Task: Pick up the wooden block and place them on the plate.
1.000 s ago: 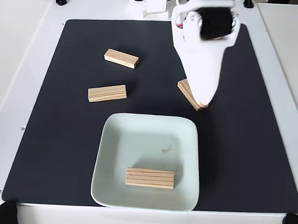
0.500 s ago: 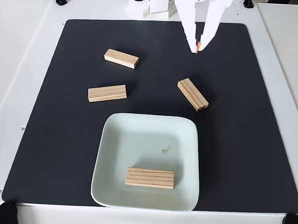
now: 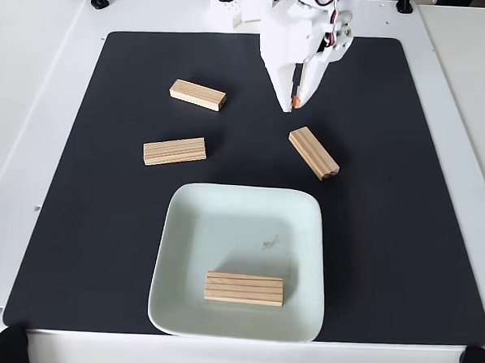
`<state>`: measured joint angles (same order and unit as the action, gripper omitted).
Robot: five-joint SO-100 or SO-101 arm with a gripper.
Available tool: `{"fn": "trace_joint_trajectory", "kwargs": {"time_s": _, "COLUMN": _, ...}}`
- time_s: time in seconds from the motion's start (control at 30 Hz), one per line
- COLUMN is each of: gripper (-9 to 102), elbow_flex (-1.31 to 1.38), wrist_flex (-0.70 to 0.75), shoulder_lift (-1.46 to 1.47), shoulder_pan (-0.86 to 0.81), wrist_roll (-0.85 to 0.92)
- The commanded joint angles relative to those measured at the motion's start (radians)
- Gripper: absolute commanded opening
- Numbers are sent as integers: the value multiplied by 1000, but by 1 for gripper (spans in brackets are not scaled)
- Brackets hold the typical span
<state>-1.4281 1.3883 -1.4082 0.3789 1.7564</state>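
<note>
Hovering gripper point(image 3: 290, 103) above the black mat point(image 3: 404, 198), jaws together and empty, one wooden block point(image 3: 244, 288) on the plate point(image 3: 224, 221), three blocks point(image 3: 313, 153) on the mat

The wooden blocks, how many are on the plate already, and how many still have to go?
One wooden block lies on the plate, so that part looks done. The gripper holds nothing; it hangs over the black mat, just above the angled block. Three are left on the mat: that angled block, the upper left block and the middle left block.
</note>
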Motion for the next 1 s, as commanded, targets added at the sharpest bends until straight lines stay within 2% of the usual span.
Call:
{"fn": "trace_joint_trajectory", "kwargs": {"time_s": 0.0, "gripper": 31, "elbow_flex": 75, "wrist_flex": -44, "shoulder_lift": 31, "shoulder_pan": -26, "wrist_roll": 9}}
{"fn": "trace_joint_trajectory", "kwargs": {"time_s": 0.1, "gripper": 46, "elbow_flex": 100, "wrist_flex": -63, "shoulder_lift": 66, "shoulder_pan": -29, "wrist_roll": 11}}
{"fn": "trace_joint_trajectory", "kwargs": {"time_s": 0.17, "gripper": 49, "elbow_flex": 112, "wrist_flex": -63, "shoulder_lift": 81, "shoulder_pan": -38, "wrist_roll": 11}}
{"fn": "trace_joint_trajectory", "kwargs": {"time_s": 0.5, "gripper": 45, "elbow_flex": 143, "wrist_flex": -63, "shoulder_lift": 156, "shoulder_pan": -44, "wrist_roll": 38}}
{"fn": "trace_joint_trajectory", "kwargs": {"time_s": 0.97, "gripper": 45, "elbow_flex": 319, "wrist_flex": -61, "shoulder_lift": 333, "shoulder_pan": -20, "wrist_roll": 34}}
